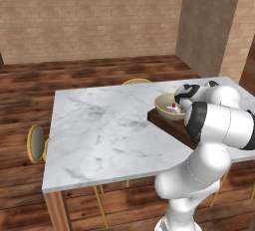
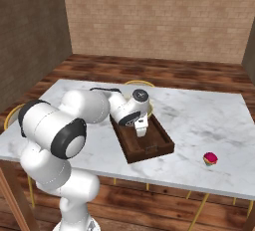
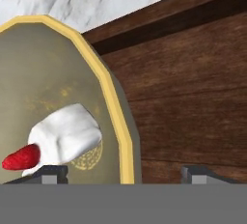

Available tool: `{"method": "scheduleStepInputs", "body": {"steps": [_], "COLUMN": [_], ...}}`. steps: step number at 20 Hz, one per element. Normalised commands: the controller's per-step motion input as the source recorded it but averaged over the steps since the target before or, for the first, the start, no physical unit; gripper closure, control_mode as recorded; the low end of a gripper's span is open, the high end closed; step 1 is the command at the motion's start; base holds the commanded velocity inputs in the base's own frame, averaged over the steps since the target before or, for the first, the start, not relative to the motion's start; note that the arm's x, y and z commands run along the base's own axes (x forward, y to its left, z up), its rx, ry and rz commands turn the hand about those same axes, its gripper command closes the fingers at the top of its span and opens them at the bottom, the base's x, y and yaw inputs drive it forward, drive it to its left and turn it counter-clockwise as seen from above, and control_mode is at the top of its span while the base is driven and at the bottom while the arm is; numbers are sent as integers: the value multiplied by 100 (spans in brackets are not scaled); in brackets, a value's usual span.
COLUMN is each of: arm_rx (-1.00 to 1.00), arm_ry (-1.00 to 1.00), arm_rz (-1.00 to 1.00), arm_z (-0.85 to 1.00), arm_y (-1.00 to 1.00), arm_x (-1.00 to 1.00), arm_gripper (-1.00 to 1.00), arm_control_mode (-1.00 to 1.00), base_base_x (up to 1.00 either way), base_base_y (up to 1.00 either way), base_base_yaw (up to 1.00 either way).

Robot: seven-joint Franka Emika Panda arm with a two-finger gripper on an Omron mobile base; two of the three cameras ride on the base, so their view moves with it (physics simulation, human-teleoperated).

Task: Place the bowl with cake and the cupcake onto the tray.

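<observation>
**Sitting on the tray: bowl with cake**

Resting at the tray's [image 1: 167, 125] far end, the bowl with cake [image 1: 168, 106] lies right of centre in the left base view. The jaws stand released, spread astride its yellow rim at the hand view's bottom. The cupcake [image 2: 210, 158] sits apart on the marble table [image 2: 209, 115], lower right in the right base view.
</observation>
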Motion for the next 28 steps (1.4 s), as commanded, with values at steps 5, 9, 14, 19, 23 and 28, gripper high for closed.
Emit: {"method": "scheduleStepInputs", "body": {"steps": [5, 9, 14, 19, 23, 28], "arm_rx": [0, 0, 0, 0, -2, -6], "arm_ry": [0, 0, 0, 0, 0, 0], "arm_rz": [0, 0, 0, 0, 0, 0], "arm_z": [3, 26, 36, 29, 30, 25], "arm_y": [0, -6, -13, -23, -27, -32], "arm_x": [0, 0, 0, -8, -16, -28], "arm_gripper": [-100, -100, -100, -100, -100, -100], "arm_control_mode": [-100, -100, -100, -100, -100, -100], "base_base_x": [0, 0, 0, 0, 0, 0], "base_base_y": [0, 0, 0, 0, 0, 0], "base_base_yaw": [0, 0, 0, 0, 0, 0]}}
